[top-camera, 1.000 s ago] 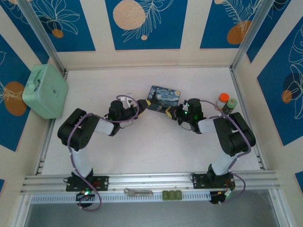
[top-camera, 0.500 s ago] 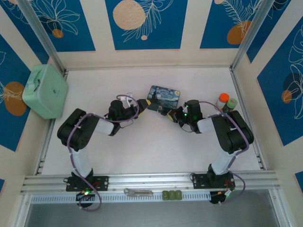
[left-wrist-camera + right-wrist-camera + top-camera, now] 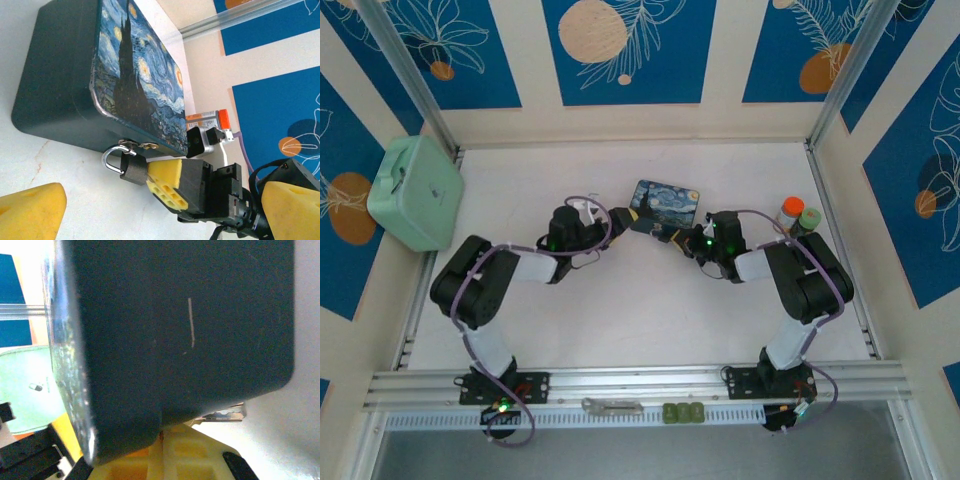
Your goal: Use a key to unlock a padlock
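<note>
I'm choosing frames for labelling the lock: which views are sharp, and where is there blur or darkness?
Left wrist view: padlock crisp and evenly lit. Right wrist view: tin wall very close, dark and soft; key edge slightly blurred. Top view: even light, padlock too small to judge.

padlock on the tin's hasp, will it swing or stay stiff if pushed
The padlock would likely swing: its thin shackle sits loose in the starry-night tin hasp. Probably heavy for its size, looking like solid dark metal.
</note>
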`<control>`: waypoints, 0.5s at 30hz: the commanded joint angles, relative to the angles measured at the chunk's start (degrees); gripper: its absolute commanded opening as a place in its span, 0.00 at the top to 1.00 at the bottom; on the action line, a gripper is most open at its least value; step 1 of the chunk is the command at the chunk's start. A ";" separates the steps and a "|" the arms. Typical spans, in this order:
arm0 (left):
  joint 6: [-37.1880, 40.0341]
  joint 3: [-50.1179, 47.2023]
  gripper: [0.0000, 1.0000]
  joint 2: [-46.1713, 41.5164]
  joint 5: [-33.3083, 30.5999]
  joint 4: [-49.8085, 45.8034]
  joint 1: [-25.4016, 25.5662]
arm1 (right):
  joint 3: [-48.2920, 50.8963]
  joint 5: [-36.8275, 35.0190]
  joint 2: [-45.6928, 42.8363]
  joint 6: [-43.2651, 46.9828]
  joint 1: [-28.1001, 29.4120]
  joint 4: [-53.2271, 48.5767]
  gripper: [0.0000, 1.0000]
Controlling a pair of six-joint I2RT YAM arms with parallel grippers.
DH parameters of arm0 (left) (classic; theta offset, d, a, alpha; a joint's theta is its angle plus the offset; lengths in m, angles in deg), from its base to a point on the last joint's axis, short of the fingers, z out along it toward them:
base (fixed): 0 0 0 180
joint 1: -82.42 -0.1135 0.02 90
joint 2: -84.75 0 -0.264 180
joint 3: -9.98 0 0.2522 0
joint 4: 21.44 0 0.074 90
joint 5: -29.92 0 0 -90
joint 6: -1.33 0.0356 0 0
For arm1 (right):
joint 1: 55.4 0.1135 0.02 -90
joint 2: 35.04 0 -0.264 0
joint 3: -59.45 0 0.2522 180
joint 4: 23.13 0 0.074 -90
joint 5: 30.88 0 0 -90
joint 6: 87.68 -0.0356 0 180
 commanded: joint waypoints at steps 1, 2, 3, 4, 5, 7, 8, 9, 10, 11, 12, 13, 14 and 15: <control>5.80 2.54 0.00 -3.78 -2.45 -9.18 -0.22 | -1.46 -3.41 -2.26 4.59 1.29 -2.03 1.00; 6.05 2.77 0.00 -4.05 -2.57 -10.06 -0.24 | -2.05 -3.87 -2.44 4.48 1.25 -3.88 1.00; 5.97 2.95 0.00 -4.15 -2.56 -10.40 -0.31 | -2.54 -3.48 -2.31 3.79 1.03 -5.44 1.00; 5.83 3.17 0.00 -4.03 -2.53 -10.64 -0.27 | -2.91 -3.04 -2.05 2.48 0.61 -6.51 1.00; 5.49 3.38 0.00 -3.82 -2.18 -10.57 -0.31 | -2.98 -2.18 -1.62 0.88 0.22 -6.69 1.00; 4.66 3.40 0.00 -3.32 -1.86 -9.87 -0.27 | -2.30 -1.95 -0.92 -2.43 -0.10 -6.64 1.00; 4.29 3.40 0.00 -3.04 -1.84 -9.31 -0.21 | -1.52 -1.95 -0.64 -3.62 -0.07 -5.55 1.00; 3.94 3.35 0.00 -2.93 -1.82 -9.05 -0.22 | -0.63 -2.12 -0.43 -4.82 -0.11 -4.41 1.00; 3.91 3.32 0.00 -2.88 -1.97 -9.01 -0.22 | 0.11 -2.21 -0.25 -5.62 -0.07 -2.95 1.00; 3.91 3.31 0.00 -2.97 -2.27 -9.33 -0.22 | 0.99 -2.05 0.10 -6.06 -0.20 -0.74 1.00; 4.06 3.24 0.00 -3.09 -2.64 -9.87 -0.18 | 1.37 -1.45 0.62 -6.36 -0.24 0.62 1.00; 4.34 3.31 0.00 -3.15 -2.91 -10.46 -0.22 | 0.94 -0.52 1.19 -6.21 -0.41 0.54 1.00; 4.67 3.40 0.00 -3.32 -2.93 -11.11 -0.22 | 0.06 0.58 1.75 -5.90 -0.46 -0.02 1.00; 4.88 3.40 0.00 -3.41 -2.88 -11.25 -0.22 | -0.47 0.95 2.07 -5.77 -0.30 -0.28 1.00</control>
